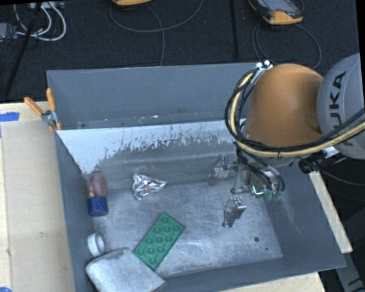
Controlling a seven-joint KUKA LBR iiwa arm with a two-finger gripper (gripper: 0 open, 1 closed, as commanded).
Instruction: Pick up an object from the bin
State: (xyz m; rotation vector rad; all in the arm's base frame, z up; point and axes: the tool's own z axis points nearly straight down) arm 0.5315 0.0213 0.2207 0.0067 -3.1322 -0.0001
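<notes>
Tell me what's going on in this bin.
A KUKA arm reaches in from the right, and its gripper hangs over bare floor in the right half of the grey bin. As far as the view shows, it carries nothing yet. The loose things all lie to its left: a green studded building plate nearest, a crumpled piece of foil, a small blue and pink item, a small white cap and a grey-white pad in the front left corner.
</notes>
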